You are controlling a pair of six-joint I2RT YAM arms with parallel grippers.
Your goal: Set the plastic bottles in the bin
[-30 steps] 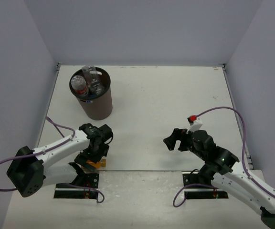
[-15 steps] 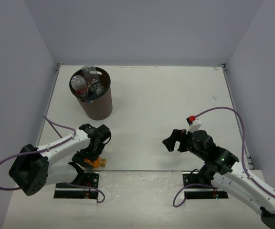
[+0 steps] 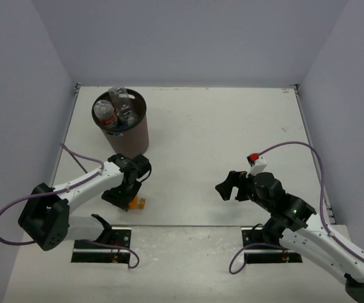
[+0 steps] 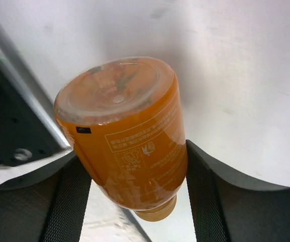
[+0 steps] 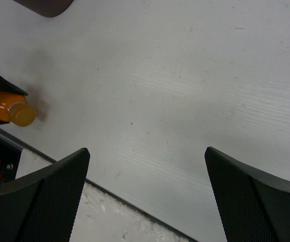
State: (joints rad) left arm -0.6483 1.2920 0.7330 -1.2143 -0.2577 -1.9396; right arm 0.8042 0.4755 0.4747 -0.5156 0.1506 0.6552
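Several bottles (image 3: 115,108) already sit in the bin (image 3: 133,142); your left jaws clasp the orange bottle (image 4: 130,146) near it, right jaws gape empty.

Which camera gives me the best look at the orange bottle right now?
Left wrist: the orange bottle fills the frame between the fingers, label and base visible. Top external shows only an orange sliver beside the left arm; right wrist catches just its cap end at the frame edge.
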